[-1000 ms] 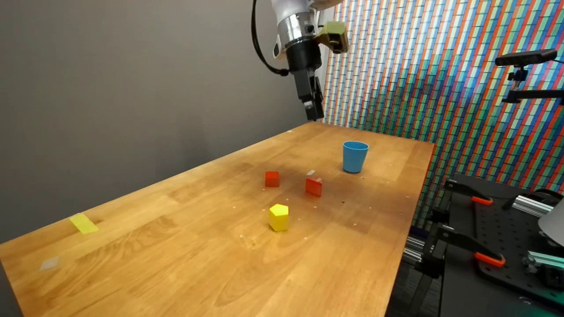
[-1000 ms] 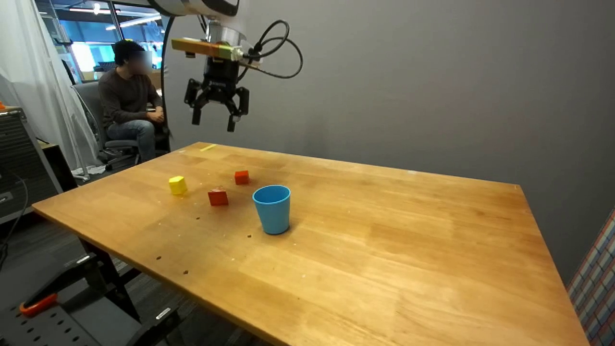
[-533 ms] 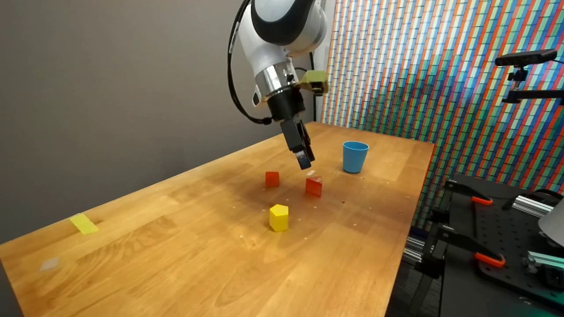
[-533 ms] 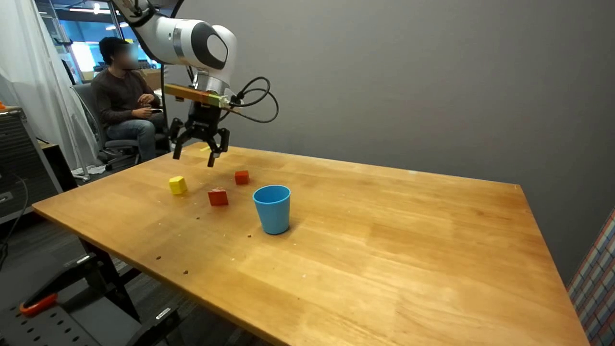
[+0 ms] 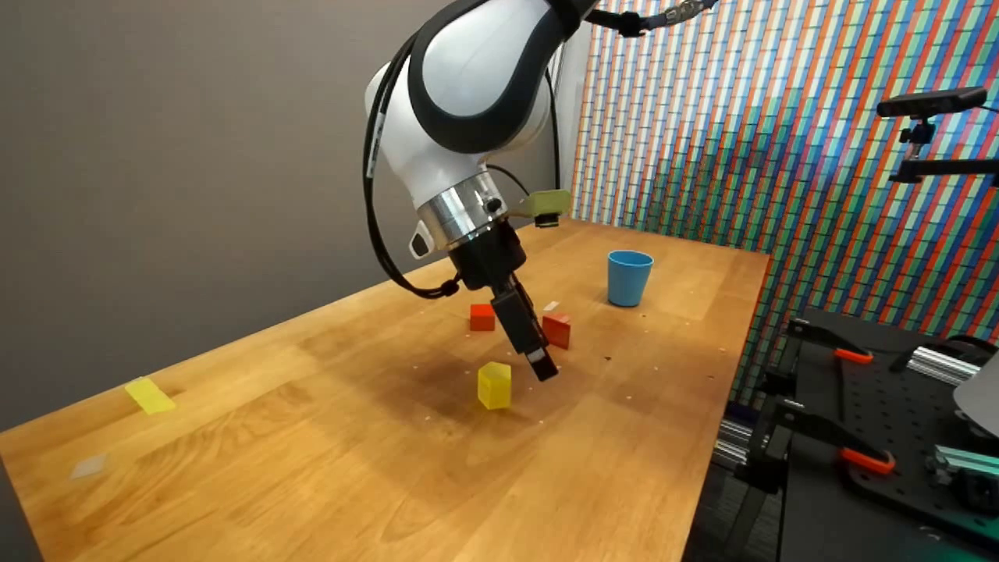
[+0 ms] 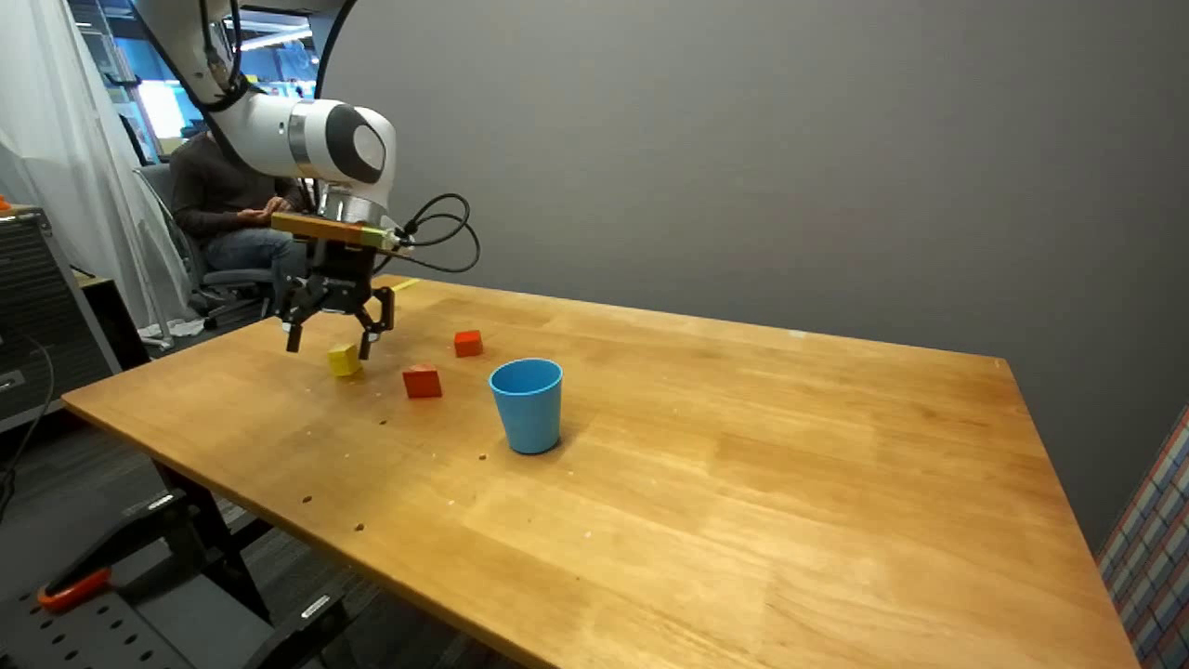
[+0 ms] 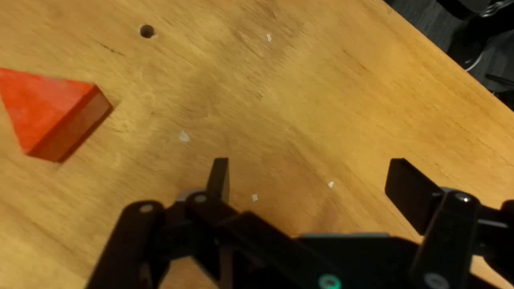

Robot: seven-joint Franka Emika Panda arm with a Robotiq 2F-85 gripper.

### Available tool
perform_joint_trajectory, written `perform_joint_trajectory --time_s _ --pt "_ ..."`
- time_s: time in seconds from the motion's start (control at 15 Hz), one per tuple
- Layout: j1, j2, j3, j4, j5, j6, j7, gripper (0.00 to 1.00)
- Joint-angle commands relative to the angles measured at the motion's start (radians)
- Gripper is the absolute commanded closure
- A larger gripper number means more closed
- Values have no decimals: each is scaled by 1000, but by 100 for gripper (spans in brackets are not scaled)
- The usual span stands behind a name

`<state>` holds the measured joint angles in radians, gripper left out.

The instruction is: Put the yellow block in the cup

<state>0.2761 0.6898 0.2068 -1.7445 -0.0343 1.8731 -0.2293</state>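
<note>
red wedge sits almost in line between yellow block and cup

the yellow block stands on the wooden table, nearer than the cup to the corner with a flat yellow strip. the cup is upright, well apart from the yellow block. close to the straight line between them, the red wedge is the chief thing in the way; a second red block lies off that line, toward the long edge along the grey wall.

the gripper is spread wide, its fingers well apart, with table wood showing between them in the wrist view. it hangs near the yellow block; how high the tips are above the wood is hard to judge. in an exterior view it slants down between the two red pieces.

beyond a short edge, a seated person is partly hidden by the robot arm, beside a white curtain. a dark perforated plate lies outside the other long edge, and a patterned screen rises behind the opposite short edge.
</note>
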Motion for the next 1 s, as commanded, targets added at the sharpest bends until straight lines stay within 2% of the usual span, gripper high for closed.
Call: perform_joint_trajectory --time_s 0.0,0.33,0.73,0.8,0.87,0.93 --pt "31 38 10 36 -72 38 -13 0" --pt "63 65 11 46 -149 129 -18 0" --pt "69 75 19 50 -180 183 -33 0" --pt "71 75 18 50 -186 184 -36 25" --pt "71 75 18 48 -186 188 -38 25" --pt "71 74 18 47 -187 189 -38 32"
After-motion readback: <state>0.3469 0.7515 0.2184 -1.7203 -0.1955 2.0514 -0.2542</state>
